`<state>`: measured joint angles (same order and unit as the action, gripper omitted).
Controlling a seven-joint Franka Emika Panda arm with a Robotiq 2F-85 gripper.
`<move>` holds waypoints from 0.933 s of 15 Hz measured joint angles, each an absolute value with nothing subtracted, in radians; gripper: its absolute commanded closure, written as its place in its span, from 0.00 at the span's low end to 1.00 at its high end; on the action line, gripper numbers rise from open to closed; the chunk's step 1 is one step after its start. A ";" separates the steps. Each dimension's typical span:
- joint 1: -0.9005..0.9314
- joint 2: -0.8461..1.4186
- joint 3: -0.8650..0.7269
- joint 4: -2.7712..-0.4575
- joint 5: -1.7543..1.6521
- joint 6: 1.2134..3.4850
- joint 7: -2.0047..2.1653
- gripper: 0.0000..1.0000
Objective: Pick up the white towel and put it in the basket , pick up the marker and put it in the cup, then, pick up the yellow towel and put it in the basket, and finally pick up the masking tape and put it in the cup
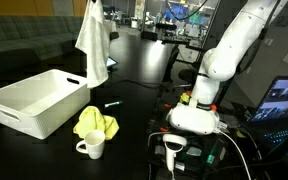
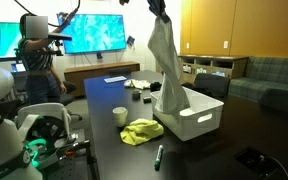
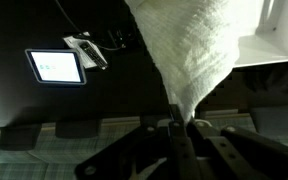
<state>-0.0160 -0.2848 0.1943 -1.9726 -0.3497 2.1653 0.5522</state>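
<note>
While the end effector (image 3: 181, 128) clamps it, the white towel (image 1: 92, 40) seemingly hangs beside the basket (image 1: 29, 108).

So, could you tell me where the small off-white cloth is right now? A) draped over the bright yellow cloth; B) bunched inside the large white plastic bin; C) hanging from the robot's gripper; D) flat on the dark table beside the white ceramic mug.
C: the small off-white cloth hangs full length from the shut gripper, pinched at its top end.

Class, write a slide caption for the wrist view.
The gripper, shut on the white towel, holds it hanging near the basket.
</note>
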 measured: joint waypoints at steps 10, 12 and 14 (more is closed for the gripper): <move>0.058 0.097 0.208 -1.493 -0.445 2.141 0.622 0.99; 0.092 0.180 0.187 -1.408 -0.447 2.128 0.622 0.99; 0.126 0.264 0.159 -1.323 -0.445 2.108 0.616 0.71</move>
